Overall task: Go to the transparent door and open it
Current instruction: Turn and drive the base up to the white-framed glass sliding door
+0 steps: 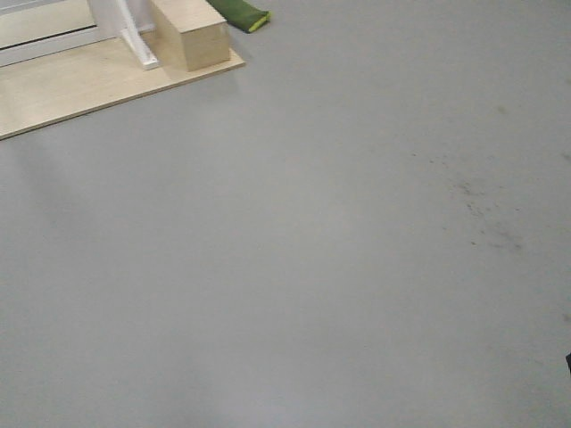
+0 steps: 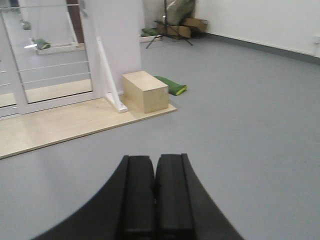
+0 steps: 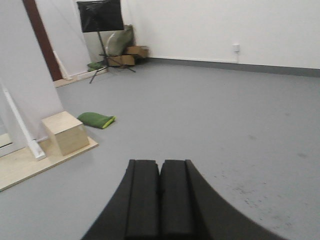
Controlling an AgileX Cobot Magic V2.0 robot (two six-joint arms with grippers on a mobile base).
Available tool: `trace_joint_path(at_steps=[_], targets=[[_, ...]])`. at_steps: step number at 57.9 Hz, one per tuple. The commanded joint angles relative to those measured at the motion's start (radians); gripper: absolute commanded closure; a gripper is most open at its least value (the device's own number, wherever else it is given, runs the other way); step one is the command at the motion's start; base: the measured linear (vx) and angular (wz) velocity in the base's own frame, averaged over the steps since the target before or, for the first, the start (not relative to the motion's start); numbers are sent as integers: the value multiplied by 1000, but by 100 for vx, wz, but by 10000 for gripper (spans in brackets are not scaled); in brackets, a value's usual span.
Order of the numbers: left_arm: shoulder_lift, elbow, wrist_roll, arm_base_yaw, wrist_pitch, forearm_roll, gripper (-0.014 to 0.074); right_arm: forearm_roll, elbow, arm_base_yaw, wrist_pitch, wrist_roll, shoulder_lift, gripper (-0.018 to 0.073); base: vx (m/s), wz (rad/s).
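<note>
I see left gripper (image 2: 155,175) and right gripper (image 3: 160,177) pinched closed, empty; the transparent door (image 2: 55,52) stands well ahead-left, nearer my left arm.

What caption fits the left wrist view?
Left gripper, jaws shut, facing the transparent door and wooden box across grey floor.

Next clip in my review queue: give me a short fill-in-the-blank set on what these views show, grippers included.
1. The left gripper and the right gripper are both ____, holding nothing.
2. The wooden box stands on the pale platform, while the green bag lies on the grey ____.
3. The thin bars across the white-framed glass panel run ____.

Missing words: shut; floor; horizontally.
</note>
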Motion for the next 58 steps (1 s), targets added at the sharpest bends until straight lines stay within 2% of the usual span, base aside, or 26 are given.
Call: trace_joint_path(at_steps=[1, 33, 58], targets=[[-14, 16, -7, -2, -80, -6, 530, -2, 2, 1, -83, -1, -15, 565, 65, 72], [-14, 16, -7, -2, -80, -6, 530, -2, 2, 1, -83, -1, -15, 565, 64, 62], [-14, 16, -7, -2, -80, -6, 530, -2, 2, 1, -83, -1, -15, 565, 65, 27]])
